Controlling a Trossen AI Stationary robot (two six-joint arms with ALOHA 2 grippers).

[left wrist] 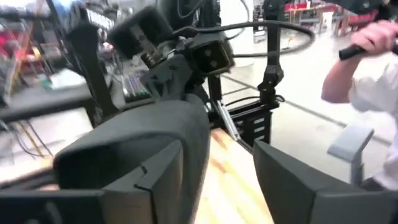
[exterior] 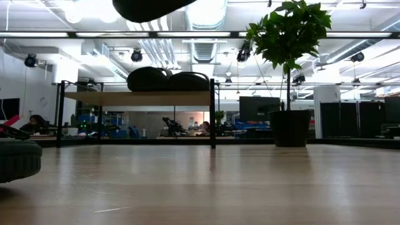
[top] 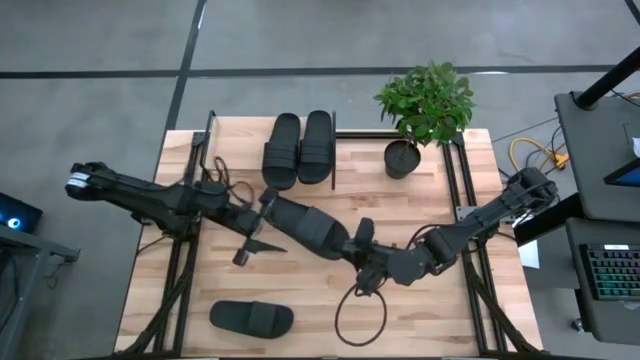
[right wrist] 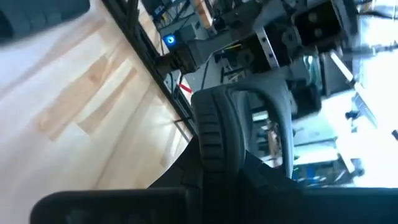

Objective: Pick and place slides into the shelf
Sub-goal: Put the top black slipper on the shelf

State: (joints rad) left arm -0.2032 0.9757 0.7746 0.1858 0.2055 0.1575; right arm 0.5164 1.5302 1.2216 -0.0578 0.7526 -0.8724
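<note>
Counter (top: 420, 200): pale butcher-block wood, planks running side to side, black metal rails along both flanks.

Shelf (top: 345, 135): low light-wood board in a thin black frame, at 12 o'clock on the counter. In the low view it stands on slim black posts.

Potted plant (top: 425, 105): leafy green crown, round black pot, at 1 o'clock just beside the shelf.

Slides on the shelf (top: 299, 148): two matte black rubber ovals, side by side and touching, each with one wide strap. Low view shows only their rounded humps above the board.

Held slide (top: 305, 228): near counter centre, spanning between both arms and lifted off the wood; long dark sole, ribbed edge visible in the right wrist view.

Loose slide (top: 251, 318): flat on the counter at 7 o'clock, well apart from the rest. Low view cuts it off at the frame edge.

Left gripper (top: 262, 212): at 9 o'clock of centre, jaws open at one end of the held slide.

Right gripper (top: 362, 250): at 4 o'clock of centre, jaws clamped on the opposite end.

Person's sleeve and hand (left wrist: 367, 59), beyond the counter, blurred.
</note>
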